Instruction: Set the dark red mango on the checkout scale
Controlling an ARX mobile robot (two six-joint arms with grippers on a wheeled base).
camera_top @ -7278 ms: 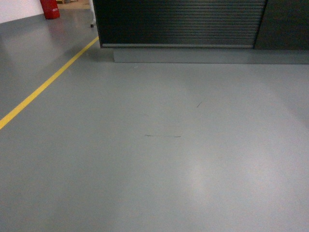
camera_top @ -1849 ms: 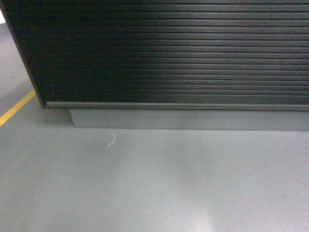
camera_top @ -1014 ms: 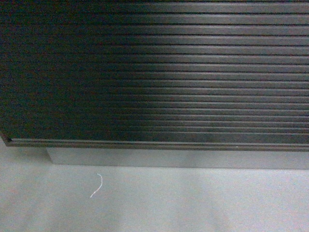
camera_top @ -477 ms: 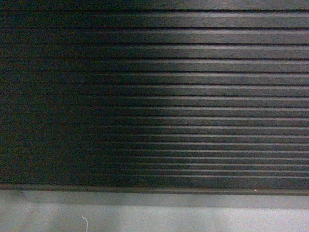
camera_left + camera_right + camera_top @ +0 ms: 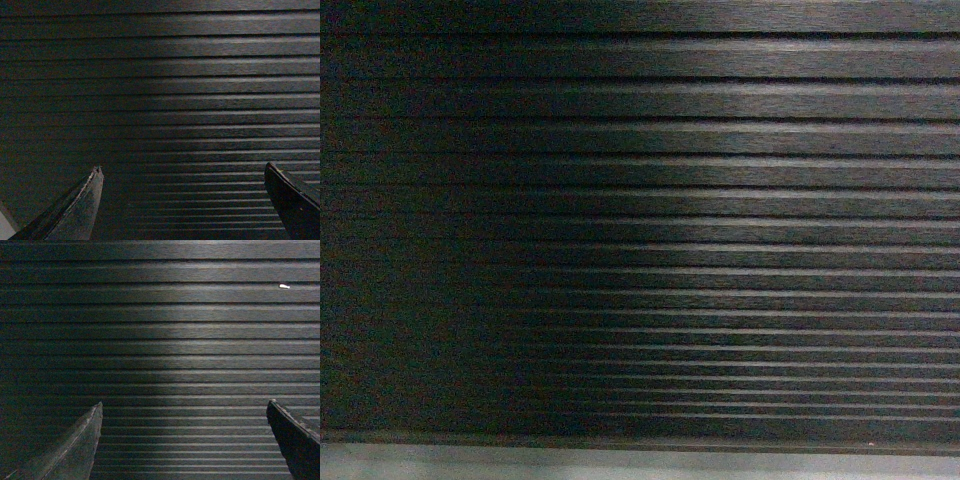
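1. Head view: the frame is filled almost edge to edge by the black, horizontally ribbed front panel of the long checkout counter. A thin strip of its grey base runs along the bottom edge. No tabletop, arm or claw shows here. Judgement: the base is parked very close to the counter front, with the camera looking below tabletop level.

2. Head view, task items: the dark red mango and the white boxy scale are not in view. Their positions cannot be told from this view; presumably the scale sits above the frame on the tabletop.

3. Left wrist view: the left claw faces the same ribbed panel square-on. Its two dark fingers, one at lower left and one at lower right, stand well apart with nothing between them, so the claw is spread and empty. Arm pose: held low and level, pointing forward at the counter front, not touching it as far as can be seen.

4. Right wrist view: the right claw mirrors the left, with fingers wide apart, empty, and aimed at the panel. A small white fleck sits on a rib near the upper right; what it is cannot be told.

5. Judgement on stage: neither claw carries the mango, so the pick is not yet done. Both arms appear stowed forward for driving. Raising the view or the arms looks necessary before any reach.
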